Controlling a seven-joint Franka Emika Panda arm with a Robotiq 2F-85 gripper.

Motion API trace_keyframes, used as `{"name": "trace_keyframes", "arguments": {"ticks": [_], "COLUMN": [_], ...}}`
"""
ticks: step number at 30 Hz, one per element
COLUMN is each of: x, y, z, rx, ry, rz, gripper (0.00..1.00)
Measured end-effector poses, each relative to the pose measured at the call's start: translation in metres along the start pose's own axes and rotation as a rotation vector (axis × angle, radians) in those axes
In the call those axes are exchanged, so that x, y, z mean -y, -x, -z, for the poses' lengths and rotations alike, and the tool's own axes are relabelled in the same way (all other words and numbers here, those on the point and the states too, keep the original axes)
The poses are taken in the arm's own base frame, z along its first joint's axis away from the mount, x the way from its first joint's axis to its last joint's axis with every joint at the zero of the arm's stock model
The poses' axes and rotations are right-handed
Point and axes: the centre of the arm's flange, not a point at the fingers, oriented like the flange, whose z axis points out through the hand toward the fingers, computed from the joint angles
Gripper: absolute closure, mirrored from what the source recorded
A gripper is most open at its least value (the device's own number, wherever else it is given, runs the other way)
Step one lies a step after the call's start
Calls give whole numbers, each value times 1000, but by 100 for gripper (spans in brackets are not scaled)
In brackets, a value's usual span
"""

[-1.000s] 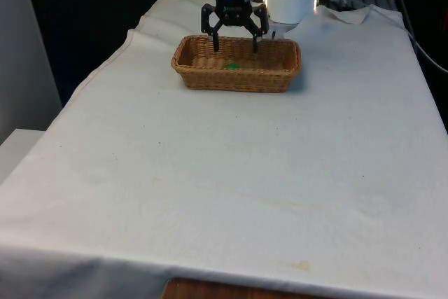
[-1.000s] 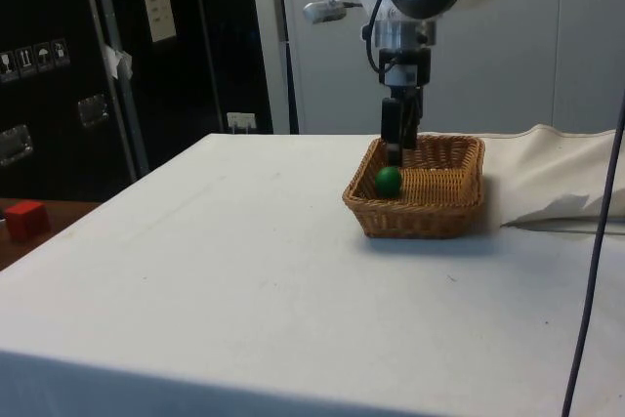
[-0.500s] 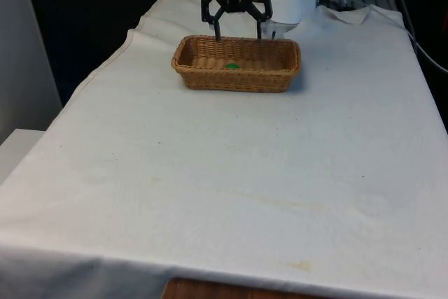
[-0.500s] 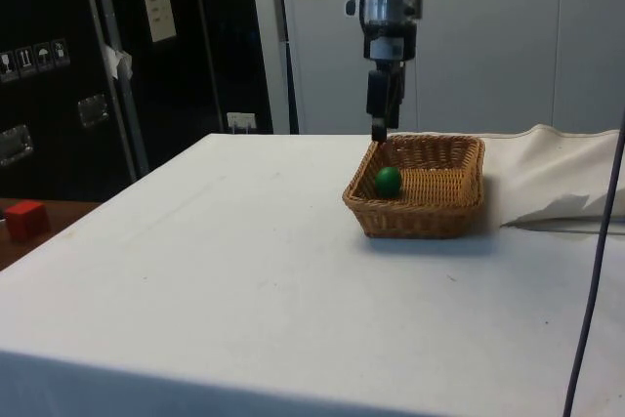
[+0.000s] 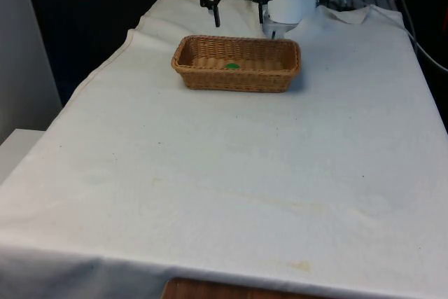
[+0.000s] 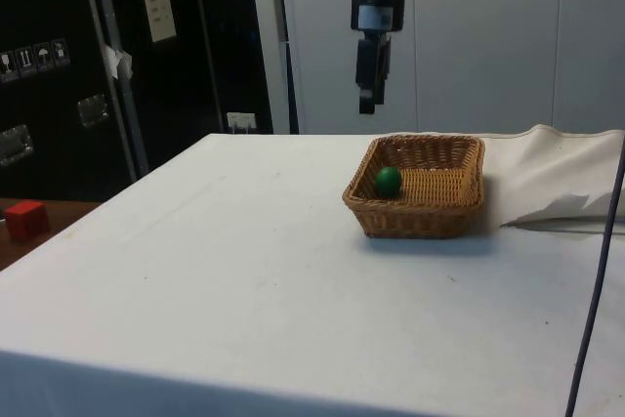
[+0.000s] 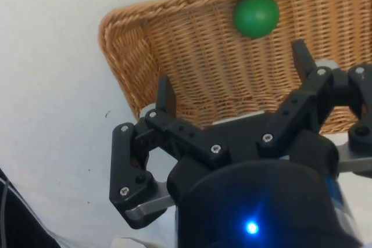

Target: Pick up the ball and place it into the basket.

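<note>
A small green ball (image 6: 389, 180) lies inside the brown wicker basket (image 6: 420, 214), close to one long wall; it also appears as the green ball (image 7: 256, 14) and the green ball (image 5: 232, 66). The basket (image 5: 236, 77) stands at the far end of the table. My gripper (image 5: 239, 15) hangs well above the basket's far rim, open, with nothing between its fingers. In the side view the gripper (image 6: 367, 97) is clear of the basket, above its far corner. The wrist view has the gripper (image 7: 233, 76) open over the wicker floor.
The white cloth (image 5: 231, 173) covers the table and bunches into folds (image 6: 562, 192) behind the basket. A black cable (image 6: 596, 271) hangs at the side view's right edge. A small red box (image 6: 24, 218) sits off the table by the dark cabinets.
The gripper has risen straight up out of the basket, staying open. The green ball has stayed in the basket.
</note>
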Motion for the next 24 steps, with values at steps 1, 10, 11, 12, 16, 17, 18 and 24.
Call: {"name": "trace_keyframes", "arguments": {"ticks": [1,10,11,12,16,17,18,24], "x": [0,4,4,4,7,8,8,14], "y": [-3,-20,-20,-21,-30,-32,-34,-47], "z": [4,26,26,28,34,35,36,37], "rx": [-1,-9,-9,-9,-18,-20,-22,-21], "ry": [0,-8,-8,-8,0,2,5,28], "rz": [6,31,31,34,47,50,52,65], "gripper": [0,0,0,0,0,0,0,0]}}
